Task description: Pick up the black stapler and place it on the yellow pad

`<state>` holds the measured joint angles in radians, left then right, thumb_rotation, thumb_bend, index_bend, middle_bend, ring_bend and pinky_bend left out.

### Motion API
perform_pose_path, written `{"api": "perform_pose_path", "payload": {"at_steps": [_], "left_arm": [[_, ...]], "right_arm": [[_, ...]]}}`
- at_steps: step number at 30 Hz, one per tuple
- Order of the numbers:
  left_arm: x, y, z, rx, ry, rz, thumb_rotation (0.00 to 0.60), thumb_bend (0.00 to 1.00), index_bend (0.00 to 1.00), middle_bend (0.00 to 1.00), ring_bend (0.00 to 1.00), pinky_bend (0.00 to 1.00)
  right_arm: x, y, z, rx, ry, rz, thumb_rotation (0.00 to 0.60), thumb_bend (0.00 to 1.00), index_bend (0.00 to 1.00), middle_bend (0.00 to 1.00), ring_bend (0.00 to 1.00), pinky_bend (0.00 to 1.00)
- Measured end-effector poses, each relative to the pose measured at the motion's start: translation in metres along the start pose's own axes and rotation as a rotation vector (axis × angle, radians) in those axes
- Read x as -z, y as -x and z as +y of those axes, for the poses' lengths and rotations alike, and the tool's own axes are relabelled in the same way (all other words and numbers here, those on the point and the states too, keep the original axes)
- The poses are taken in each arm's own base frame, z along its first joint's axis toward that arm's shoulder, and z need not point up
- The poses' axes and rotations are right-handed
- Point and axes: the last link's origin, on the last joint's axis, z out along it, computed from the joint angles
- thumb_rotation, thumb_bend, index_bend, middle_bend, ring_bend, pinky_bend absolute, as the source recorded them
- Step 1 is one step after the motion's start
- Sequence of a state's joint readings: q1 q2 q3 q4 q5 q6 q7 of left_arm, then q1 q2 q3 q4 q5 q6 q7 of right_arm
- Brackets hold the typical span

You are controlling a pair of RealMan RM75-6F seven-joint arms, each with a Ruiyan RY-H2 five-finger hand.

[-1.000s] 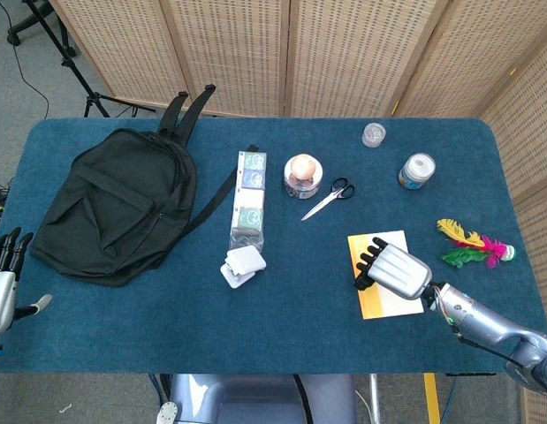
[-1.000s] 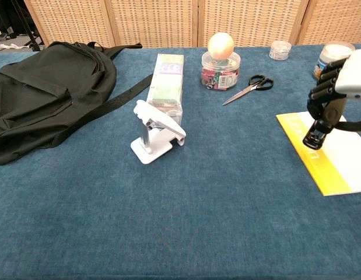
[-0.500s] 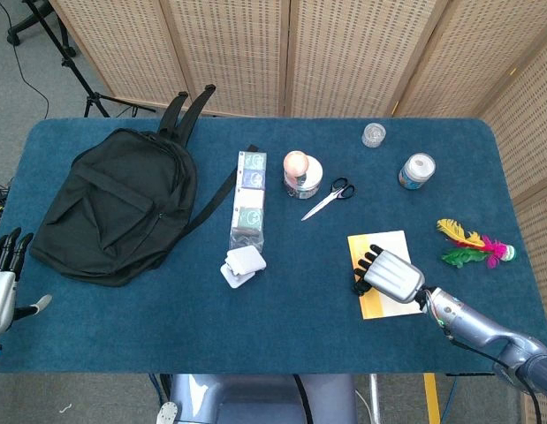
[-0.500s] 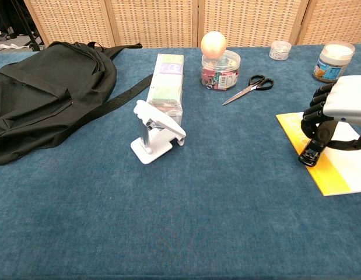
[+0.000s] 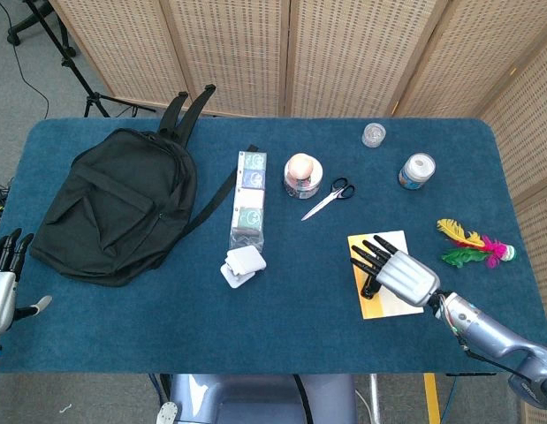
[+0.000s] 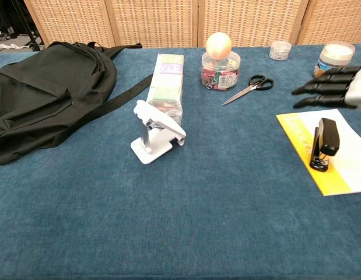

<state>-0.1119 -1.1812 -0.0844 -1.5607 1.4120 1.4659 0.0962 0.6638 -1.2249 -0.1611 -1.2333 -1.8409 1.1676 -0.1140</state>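
Observation:
The black stapler (image 6: 325, 142) lies on the yellow pad (image 6: 301, 138), near its left edge, with nothing holding it. My right hand (image 6: 335, 91) hovers just above and behind it with its fingers stretched out straight and apart. From the head view the right hand (image 5: 397, 269) covers part of the yellow pad (image 5: 390, 307), and only a bit of the stapler (image 5: 371, 287) shows under the fingers. My left hand (image 5: 1, 281) hangs off the table's left edge, fingers apart and empty.
A black backpack (image 5: 114, 203) fills the left side. A white stand (image 6: 154, 131) and a long box (image 6: 167, 84) sit mid-table. A jar with a ball on top (image 6: 220, 67), scissors (image 6: 248, 87), two small jars (image 5: 417, 170) and a feather toy (image 5: 472, 247) lie around the pad.
My right hand let go of the stapler, straightened its fingers and rose off it. The stapler now lies free on the pad. The left hand stayed still.

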Motion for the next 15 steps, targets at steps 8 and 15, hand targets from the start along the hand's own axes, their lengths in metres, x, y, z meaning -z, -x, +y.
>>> {"api": "perform_pose_path", "payload": {"at_steps": [8,15], "left_arm": [[0.004,-0.007,0.0,0.017,0.009,0.021,0.6,0.0,0.0,0.0,0.0,0.0],[0.009,-0.011,0.001,0.041,0.024,0.035,0.6,0.0,0.0,0.0,0.0,0.0]], "right_arm": [[0.06,-0.031,0.001,-0.172,0.26,0.177,0.6,0.0,0.0,0.0,0.0,0.02],[0.113,-0.026,-0.013,-0.299,0.601,0.316,0.6,0.0,0.0,0.0,0.0,0.01]]}}
